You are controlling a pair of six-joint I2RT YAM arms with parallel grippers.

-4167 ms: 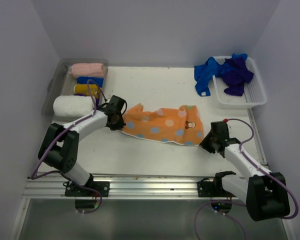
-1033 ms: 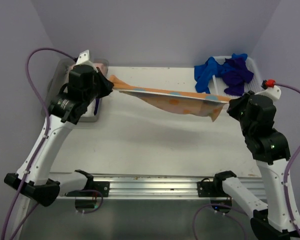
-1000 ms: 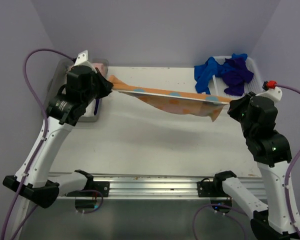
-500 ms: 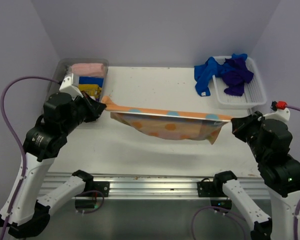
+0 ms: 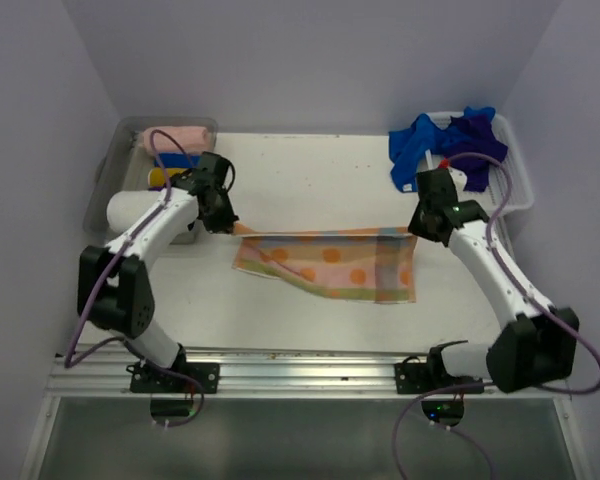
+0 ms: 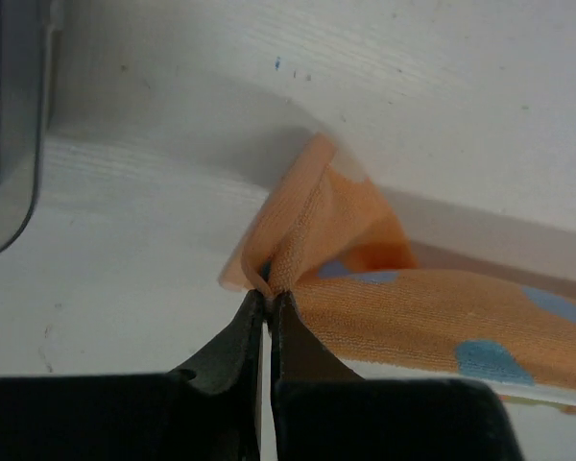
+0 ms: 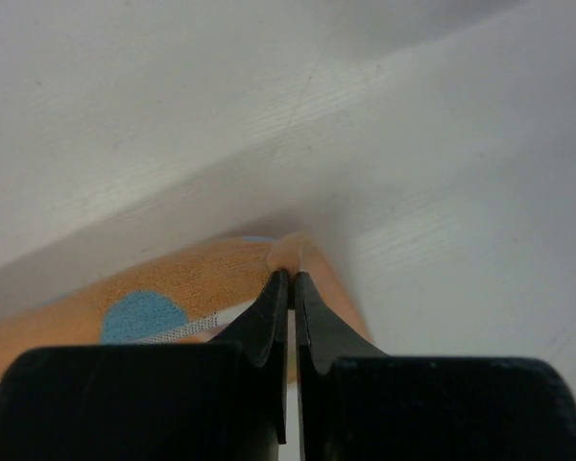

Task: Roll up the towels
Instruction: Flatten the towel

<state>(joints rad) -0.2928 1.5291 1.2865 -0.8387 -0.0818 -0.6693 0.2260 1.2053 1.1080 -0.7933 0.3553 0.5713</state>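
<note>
- The left arm [image 5: 152,228] reaches from its base at the near left, forward and inward, with the elbow out to the left and the wrist tipped down.
- The left gripper [image 6: 267,300] sits low, its two dark fingers pressed together on a bunched corner of the orange towel [image 5: 330,262].
- The right arm [image 5: 490,275] stretches from the near right, forward and inward, with the wrist angled down.
- The right gripper [image 7: 290,279] is low too, with only a thin slit between its fingers, nipping the towel's other far corner.
</note>
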